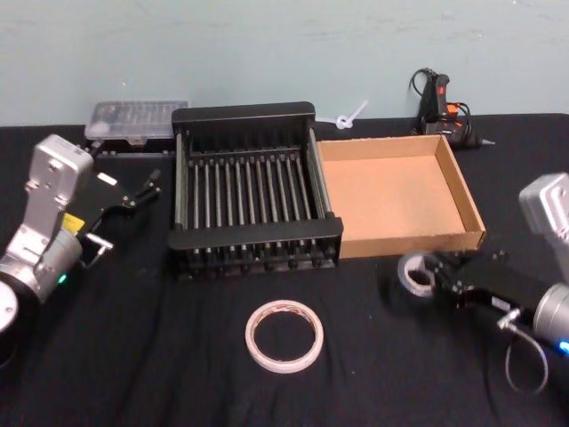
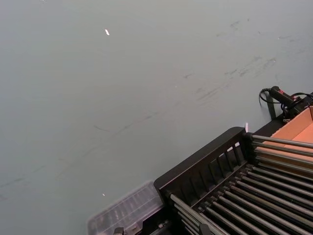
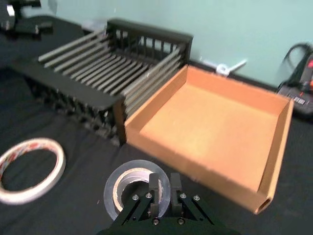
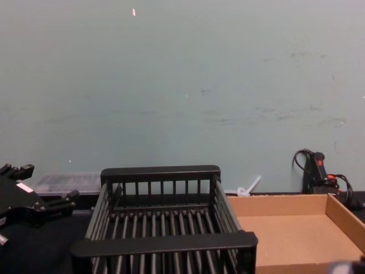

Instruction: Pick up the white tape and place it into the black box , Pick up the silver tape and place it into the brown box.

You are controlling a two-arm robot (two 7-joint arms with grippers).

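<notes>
the black box (image 1: 255, 240) and brown box (image 1: 463, 189) sit side by side. the white tape (image 1: 284, 334) lies flat before them. the right gripper (image 3: 164, 192) pinches the silver tape (image 3: 127, 183); the left gripper (image 1: 142, 190) hangs open beside the black box.

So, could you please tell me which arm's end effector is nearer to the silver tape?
Right. The right end effector grips the silver tape; the left end effector hangs open left of the black box.

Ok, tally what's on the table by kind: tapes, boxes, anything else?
Tape rolls: 2, the white tape and the silver tape
Boxes: 2, the black box and the brown box
Clear plastic case: 1
Glue gun: 1
White looped plastic thing: 1
Total: 7
</notes>
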